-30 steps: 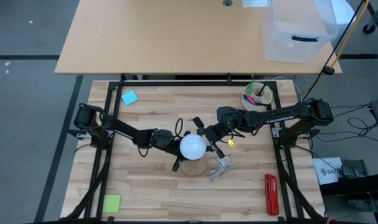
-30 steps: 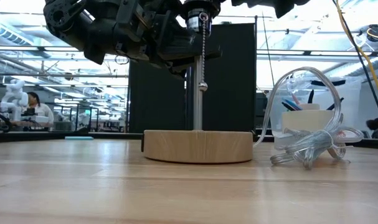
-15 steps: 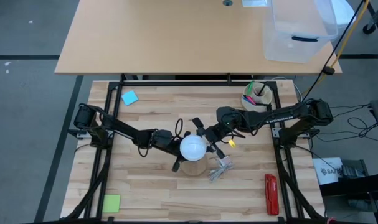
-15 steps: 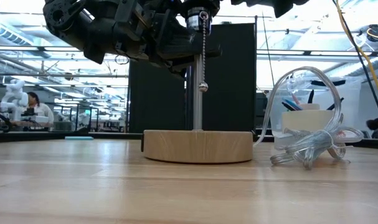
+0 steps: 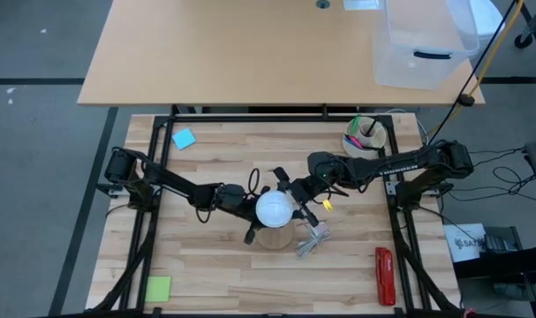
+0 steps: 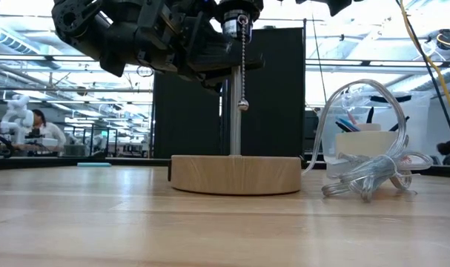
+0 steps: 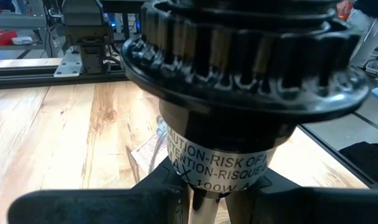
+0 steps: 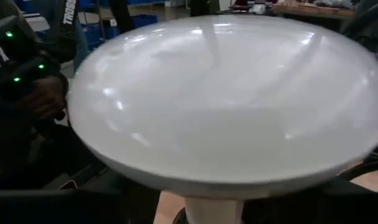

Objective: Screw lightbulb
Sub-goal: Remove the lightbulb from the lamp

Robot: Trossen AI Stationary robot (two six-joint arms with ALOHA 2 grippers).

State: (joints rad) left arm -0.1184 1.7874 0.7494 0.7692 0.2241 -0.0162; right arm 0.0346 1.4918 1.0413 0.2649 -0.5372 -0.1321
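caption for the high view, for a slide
Overhead: both arms meet mid-table at the lightbulb atop a lamp on a wooden base, left claw and right claw flanking it.

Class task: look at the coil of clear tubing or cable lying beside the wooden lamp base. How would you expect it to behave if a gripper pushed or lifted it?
The clear coil would probably flop rather than hold its shape, since it lies in loose, uneven loops. It looks light, so a push would likely slide it across the table. One loop arches toward the wooden base, so lifting may snag there.
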